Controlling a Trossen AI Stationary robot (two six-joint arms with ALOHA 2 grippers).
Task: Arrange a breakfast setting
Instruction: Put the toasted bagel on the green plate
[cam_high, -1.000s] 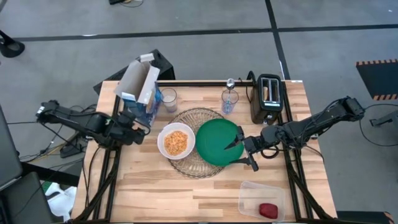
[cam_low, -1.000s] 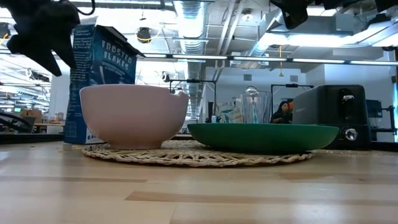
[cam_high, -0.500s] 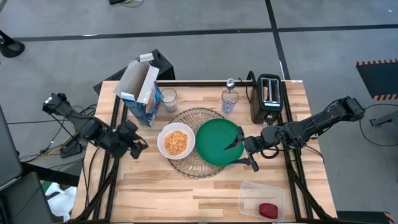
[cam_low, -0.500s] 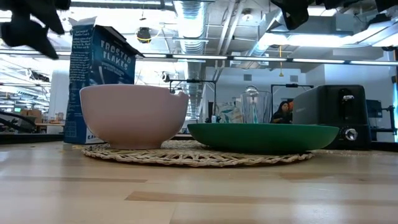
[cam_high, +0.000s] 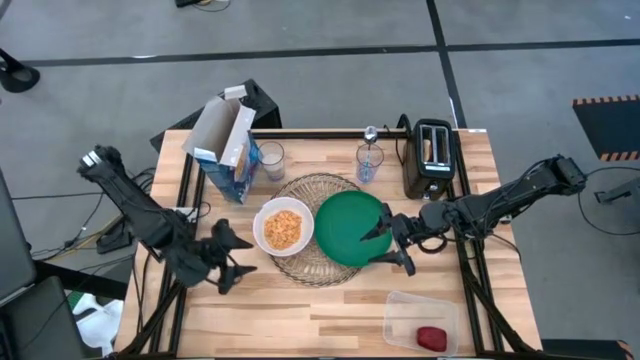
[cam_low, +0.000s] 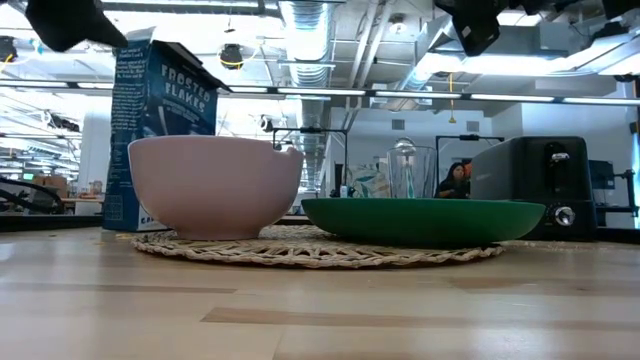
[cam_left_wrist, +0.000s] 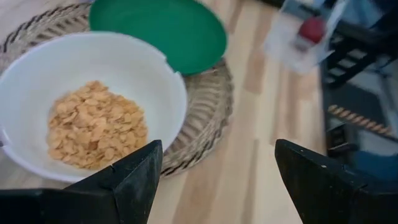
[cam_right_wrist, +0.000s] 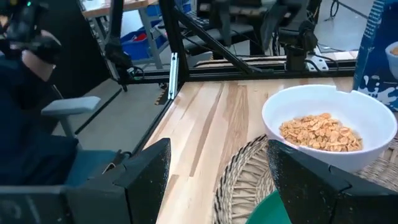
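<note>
White bowl (cam_high: 283, 227) of orange-gold cereal flakes (cam_high: 283, 229); plain green plate (cam_high: 354, 228) at its three o'clock. Tan woven wicker mat (cam_high: 318, 187) beneath both. Blue-and-white cereal box (cam_high: 226, 148), black toaster (cam_high: 431, 157), red apple (cam_high: 432, 338), pale striped wooden table (cam_high: 300, 310).

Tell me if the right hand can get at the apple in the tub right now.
Probably yes. The right hand hovers open over the green plate's edge, and the apple lies uncovered in the open clear tub at the near right corner, with nothing between them.

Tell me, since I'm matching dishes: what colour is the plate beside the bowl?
Green; the plate shows best in the high view.
</note>
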